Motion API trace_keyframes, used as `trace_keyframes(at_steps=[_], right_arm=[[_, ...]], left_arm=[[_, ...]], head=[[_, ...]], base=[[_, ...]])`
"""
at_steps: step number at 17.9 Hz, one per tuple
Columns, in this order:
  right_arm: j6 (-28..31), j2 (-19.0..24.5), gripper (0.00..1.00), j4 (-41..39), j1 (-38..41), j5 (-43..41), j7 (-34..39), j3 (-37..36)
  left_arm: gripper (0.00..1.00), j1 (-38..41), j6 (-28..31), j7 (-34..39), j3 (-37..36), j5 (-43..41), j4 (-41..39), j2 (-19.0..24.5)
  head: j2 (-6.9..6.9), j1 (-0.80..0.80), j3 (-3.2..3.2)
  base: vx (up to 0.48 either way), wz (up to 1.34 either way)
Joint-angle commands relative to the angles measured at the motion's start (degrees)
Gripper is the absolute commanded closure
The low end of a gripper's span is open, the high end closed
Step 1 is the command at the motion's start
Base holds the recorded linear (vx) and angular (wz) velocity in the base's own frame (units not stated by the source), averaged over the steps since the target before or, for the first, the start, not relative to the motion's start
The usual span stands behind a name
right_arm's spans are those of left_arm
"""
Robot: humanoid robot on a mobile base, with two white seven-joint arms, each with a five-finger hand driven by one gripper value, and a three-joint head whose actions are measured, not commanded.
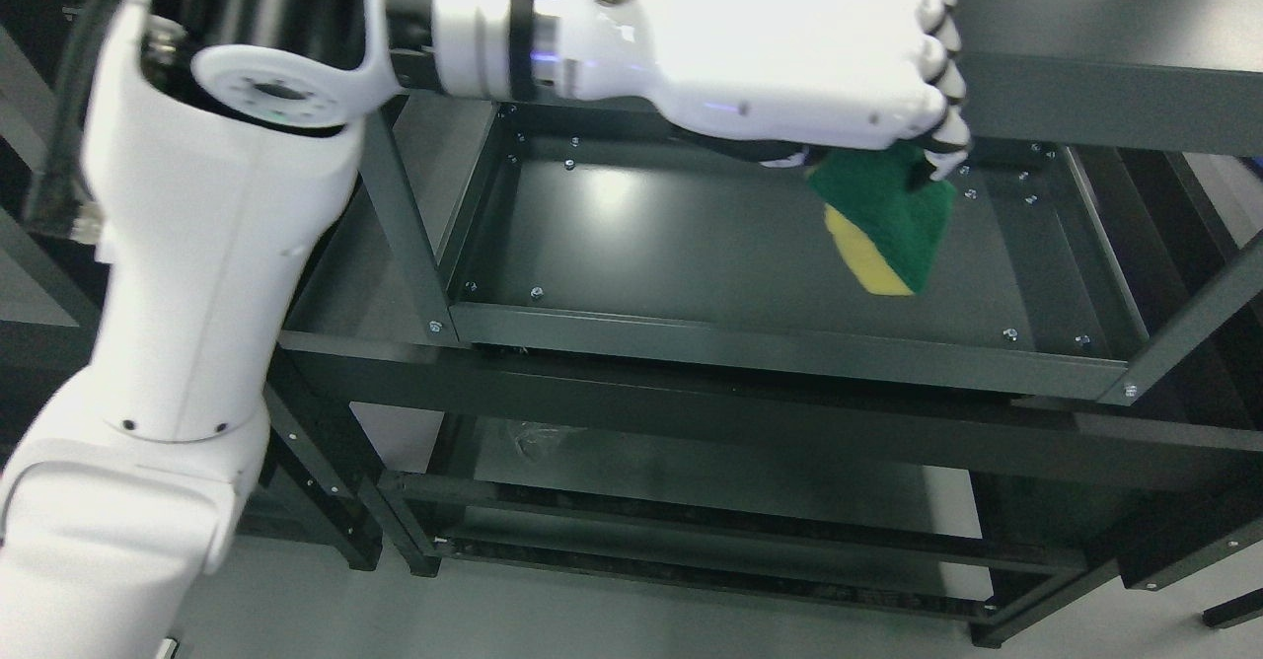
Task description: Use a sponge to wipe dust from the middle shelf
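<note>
My left arm comes in from the lower left and reaches across the top of the picture. Its white hand (888, 136) is shut on a green and yellow sponge (883, 220), which hangs from the fingers (942, 97) with its yellow side facing down and left. The sponge is held in front of the right part of the dark metal middle shelf (691, 245). The sponge does not touch the shelf surface. The right hand is not in view.
The shelf unit has dark metal uprights (409, 235) at the left and a slanted one (1194, 324) at the right. A raised front rim (770, 343) edges the middle shelf. A lower shelf (691, 472) lies beneath, above a grey floor.
</note>
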Motion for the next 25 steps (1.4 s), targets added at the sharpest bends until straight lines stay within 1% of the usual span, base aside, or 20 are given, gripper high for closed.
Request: trace_keyframes(at_steps=[1,2,3,5,7,9,10,11,12,13,16,17,19,21,24,25], right_arm=[[0.0,-1.0,0.00,-1.0,0.0,0.0,0.0,0.0],[0.0,-1.0,0.00,-1.0,0.0,0.0,0.0,0.0],[0.0,-1.0,0.00,-1.0,0.0,0.0,0.0,0.0],[0.0,-1.0,0.00,-1.0,0.0,0.0,0.0,0.0],[0.0,-1.0,0.00,-1.0,0.0,0.0,0.0,0.0],[0.0,-1.0,0.00,-1.0,0.0,0.0,0.0,0.0],[0.0,-1.0,0.00,-1.0,0.0,0.0,0.0,0.1],[0.0,-1.0,0.00,-1.0,0.0,0.0,0.0,0.0],[0.0,-1.0,0.00,-1.0,0.0,0.0,0.0,0.0],[0.0,-1.0,0.00,-1.0,0.0,0.0,0.0,0.1],[0.0,-1.0,0.00,-1.0,0.0,0.0,0.0,0.1],[0.0,-1.0,0.00,-1.0,0.0,0.0,0.0,0.0],[0.0,-1.0,0.00,-1.0,0.0,0.0,0.0,0.1],[0.0,-1.0,0.00,-1.0,0.0,0.0,0.0,0.0],[0.0,-1.0,0.00,-1.0,0.0,0.0,0.0,0.1],[0.0,-1.0,0.00,-1.0,0.0,0.0,0.0,0.0]], left_arm=[[1.00,4.2,0.0,0.1,16.2,16.8,-5.0,28.4],[1.00,5.6,0.0,0.1,16.9,18.1,-5.0,30.3],[1.00,6.5,0.0,0.1,17.4,18.6,-5.0,31.0],[1.00,6.9,0.0,0.1,18.3,19.0,-5.0,30.6],[1.00,6.1,0.0,0.6,17.7,19.0,-5.0,29.2],[1.00,5.1,0.0,0.6,16.0,18.6,-5.0,25.3],[1.00,2.8,0.0,0.6,12.3,17.0,-5.0,20.8],[1.00,1.6,0.0,0.6,10.3,14.7,-5.0,17.6],[1.00,0.6,0.0,0.6,9.0,11.8,-4.9,13.1],[1.00,-0.3,0.0,0.3,8.1,7.6,-4.7,6.7],[1.00,-0.2,0.2,-0.3,5.5,-3.3,-2.0,-8.3],[1.00,-0.2,0.2,-0.2,4.6,-6.1,-0.9,-10.4],[1.00,-0.7,0.2,1.0,3.4,-11.3,2.2,-10.4],[1.00,-1.6,0.3,6.1,-0.7,-12.6,5.1,-10.4],[1.00,-4.2,1.1,11.7,-4.6,-14.6,9.2,-10.4],[1.00,-5.3,1.8,15.1,-6.3,-14.9,10.7,-10.4]], head=[[0.00,0.00,0.00],[0.00,0.00,0.00],[0.00,0.00,0.00],[0.00,0.00,0.00],[0.00,0.00,0.00],[0.00,0.00,0.00],[0.00,0.00,0.00],[0.00,0.00,0.00],[0.00,0.00,0.00],[0.00,0.00,0.00],[0.00,0.00,0.00],[0.00,0.00,0.00],[0.00,0.00,0.00],[0.00,0.00,0.00],[0.00,0.00,0.00],[0.00,0.00,0.00]], base=[[0.000,0.00],[0.000,0.00],[0.000,0.00],[0.000,0.00],[0.000,0.00],[0.000,0.00],[0.000,0.00],[0.000,0.00],[0.000,0.00],[0.000,0.00],[0.000,0.00],[0.000,0.00],[0.000,0.00],[0.000,0.00],[0.000,0.00],[0.000,0.00]])
